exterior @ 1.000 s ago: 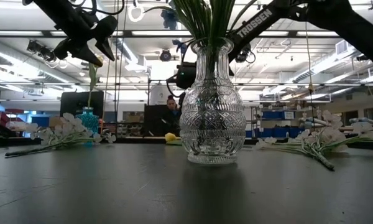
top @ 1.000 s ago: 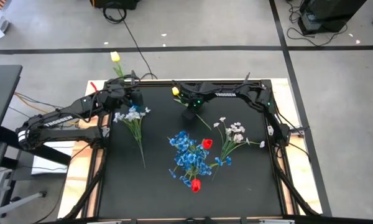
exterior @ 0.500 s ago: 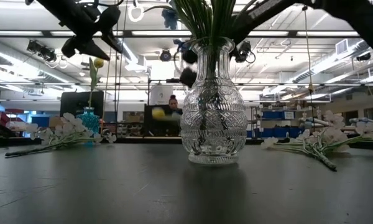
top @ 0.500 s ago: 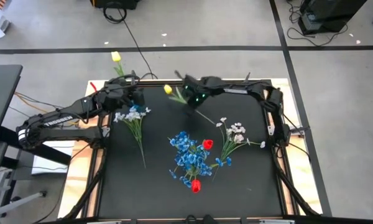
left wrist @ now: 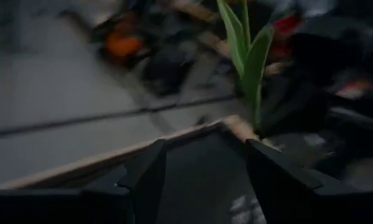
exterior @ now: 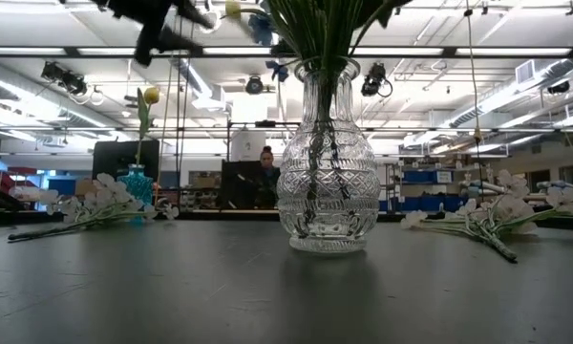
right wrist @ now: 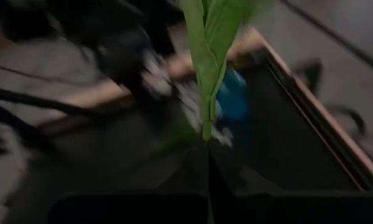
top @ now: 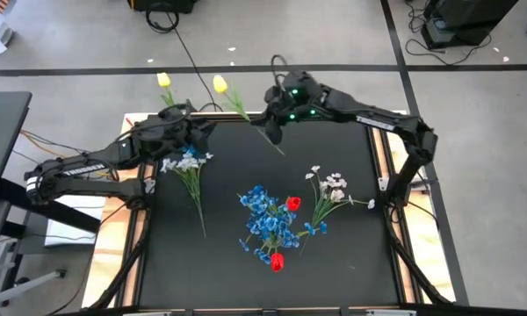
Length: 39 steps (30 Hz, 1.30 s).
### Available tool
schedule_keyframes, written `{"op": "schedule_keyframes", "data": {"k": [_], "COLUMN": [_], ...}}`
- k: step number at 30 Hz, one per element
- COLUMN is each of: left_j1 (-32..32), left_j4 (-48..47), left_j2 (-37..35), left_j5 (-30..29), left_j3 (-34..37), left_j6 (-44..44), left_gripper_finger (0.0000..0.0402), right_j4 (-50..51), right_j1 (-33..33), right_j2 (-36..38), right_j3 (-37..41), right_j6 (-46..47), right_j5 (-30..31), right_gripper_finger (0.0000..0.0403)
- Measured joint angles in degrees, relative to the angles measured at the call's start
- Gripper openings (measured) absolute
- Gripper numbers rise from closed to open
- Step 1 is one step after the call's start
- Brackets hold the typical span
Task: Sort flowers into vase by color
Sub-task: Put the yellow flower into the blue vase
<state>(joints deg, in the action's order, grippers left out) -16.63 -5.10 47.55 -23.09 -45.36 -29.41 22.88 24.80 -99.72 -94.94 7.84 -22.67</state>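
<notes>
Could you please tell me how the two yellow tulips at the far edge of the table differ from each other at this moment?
The right yellow tulip is clamped by its stem in the right gripper and lifted, leaning aslant; the left yellow tulip stands upright in the small blue vase, held by no fingers. The left gripper is open beside it. Both have yellow heads on green stems.

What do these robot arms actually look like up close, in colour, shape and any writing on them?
Both arms are dark, jointed and slender. The left arm carries white lettering along one link; the right arm shows small green lights near its wrist. Each ends in a gripper; the left gripper has two flat, dark, tapering fingers.
</notes>
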Motion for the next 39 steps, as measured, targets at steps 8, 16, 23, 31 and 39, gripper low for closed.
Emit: {"op": "schedule_keyframes", "data": {"k": [8,16,23,31,39], "left_j1": [1.06,1.08,0.55,-0.94,-0.81], "left_j4": [19.22,31.53,29.47,29.0,27.84], "left_j2": [6.48,14.61,18.78,19.94,19.4], "left_j5": [5.27,9.64,12.22,12.04,10.8], "left_j3": [-0.05,-1.71,-6.93,-8.64,-8.64], "left_j6": [5.15,7.75,10.88,11.21,12.58], "left_gripper_finger": [0.0221,0.0217,0.0217,0.0134,0.0012], "right_j4": [-9.98,-7.89,-6.44,-5.92,-5.23], "right_j1": [-1.9,-3.38,-3.44,-3.44,-2.97], "right_j2": [3.21,3.12,3.12,3.12,3.06], "right_j3": [-0.07,-0.09,-0.09,-0.09,-0.07], "right_j6": [0.11,-1.9,-2.03,-1.85,-0.97], "right_j5": [-2.26,0.67,0.55,0.52,0.55], "right_gripper_finger": [0.0002,0.0003,0.0003,0.0003,0.0007]}}
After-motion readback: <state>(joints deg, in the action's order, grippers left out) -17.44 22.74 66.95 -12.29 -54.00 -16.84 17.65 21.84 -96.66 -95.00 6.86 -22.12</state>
